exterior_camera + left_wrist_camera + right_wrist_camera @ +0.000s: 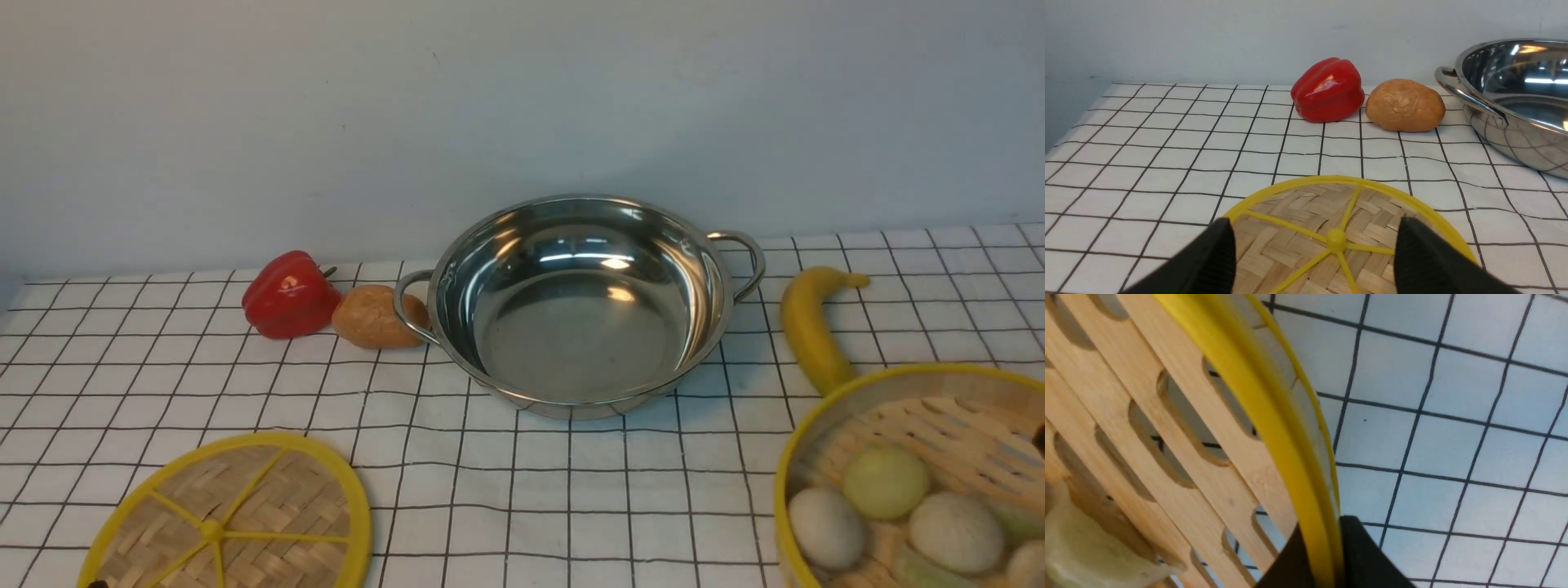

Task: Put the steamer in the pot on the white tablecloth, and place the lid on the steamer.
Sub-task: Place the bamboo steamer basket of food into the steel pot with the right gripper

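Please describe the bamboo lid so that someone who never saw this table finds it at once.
Start at the shiny steel pot in the middle of the checked white tablecloth. The lid lies flat on the cloth nearer the robot, to its left. Unlike the deep steamer holding buns on the right, it is a flat woven disc with yellow spokes.

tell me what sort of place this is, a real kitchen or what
Probably a staged tabletop set for kitchen tasks, not a real kitchen: a checked tablecloth against a bare wall, with a pot, a steamer and a glossy pepper laid out.
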